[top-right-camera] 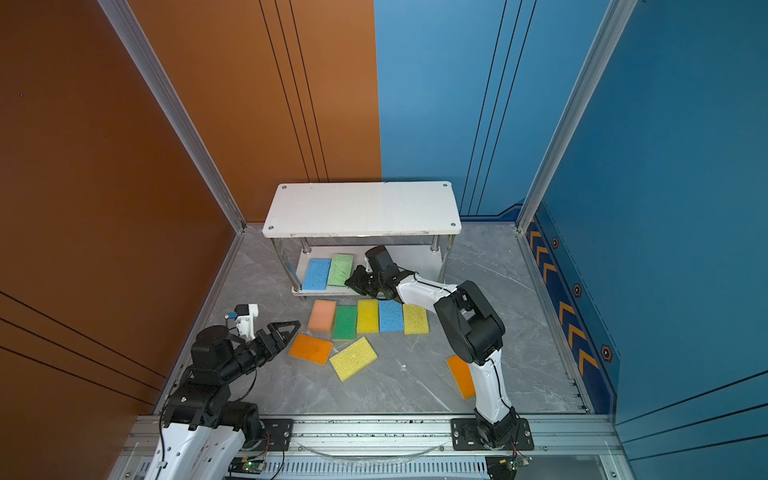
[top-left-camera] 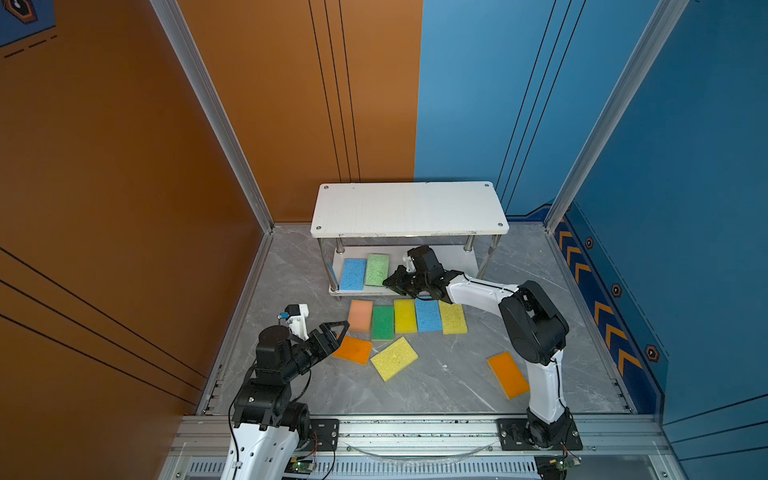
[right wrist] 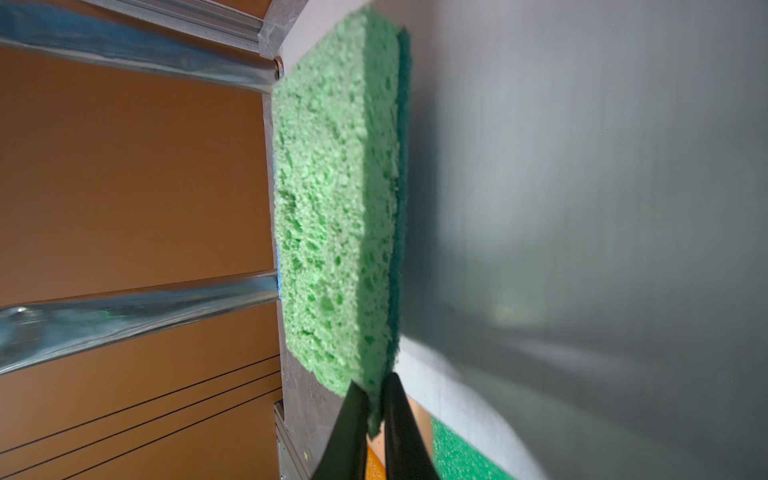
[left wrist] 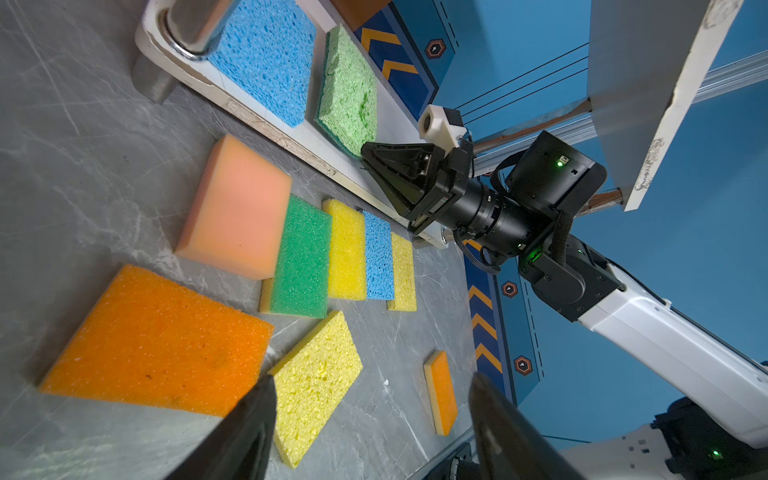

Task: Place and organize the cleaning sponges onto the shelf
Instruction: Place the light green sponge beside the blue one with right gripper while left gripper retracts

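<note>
- Pinching the near edge of the light green sponge (right wrist: pixel 332 208), my right gripper (right wrist: pixel 374 399) has narrow jaws; that sponge sits on the shelf (top-left-camera: pixel 409 208), lower board, beside the blue sponge (top-left-camera: pixel 353 274).
- My left gripper (top-left-camera: pixel 341 332) hangs wide open over the orange sponge (top-left-camera: pixel 353 350), near the left edge of the worktop (top-left-camera: pixel 457 374).

left gripper (top-left-camera: pixel 341 333) is being held well above the table, jaws spread wide, empty | right gripper (right wrist: pixel 376 399) is being held forward, arm outstretched, jaws pinched on green sponge (right wrist: pixel 332 208) corner

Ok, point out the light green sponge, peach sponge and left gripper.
light green sponge (top-left-camera: pixel 377 269): a top view, top face
peach sponge (top-left-camera: pixel 360 316): a top view, top face
left gripper (top-left-camera: pixel 341 334): a top view, between fingertips
</note>
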Controlling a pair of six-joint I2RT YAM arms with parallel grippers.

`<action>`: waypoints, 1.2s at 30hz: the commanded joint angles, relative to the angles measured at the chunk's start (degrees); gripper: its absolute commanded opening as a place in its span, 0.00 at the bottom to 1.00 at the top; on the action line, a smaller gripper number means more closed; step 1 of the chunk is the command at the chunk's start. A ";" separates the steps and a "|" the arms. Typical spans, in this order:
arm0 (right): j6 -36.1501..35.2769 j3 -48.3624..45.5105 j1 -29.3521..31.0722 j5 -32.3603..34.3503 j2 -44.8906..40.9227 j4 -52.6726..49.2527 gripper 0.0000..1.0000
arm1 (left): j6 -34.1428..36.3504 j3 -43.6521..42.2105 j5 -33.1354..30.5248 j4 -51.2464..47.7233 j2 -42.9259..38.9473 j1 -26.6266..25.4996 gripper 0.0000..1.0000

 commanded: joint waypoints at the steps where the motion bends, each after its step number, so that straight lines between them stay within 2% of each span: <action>1: 0.81 1.14 -0.09 -0.43 1.33 2.09 0.13 | 0.83 0.10 1.36 -0.65 -0.41 0.49 0.74; 7: 0.99 1.16 -0.08 -0.59 1.31 2.35 0.18 | 0.74 -0.10 1.44 -0.65 -0.47 0.65 0.74; 21: 0.99 1.08 0.58 -0.61 1.33 2.17 0.40 | 0.48 -0.42 1.62 -0.70 -0.61 0.68 0.74; 36: -2.26 1.72 1.68 2.19 2.11 -2.52 0.48 | 0.12 -0.21 2.17 -0.70 -1.02 0.84 0.74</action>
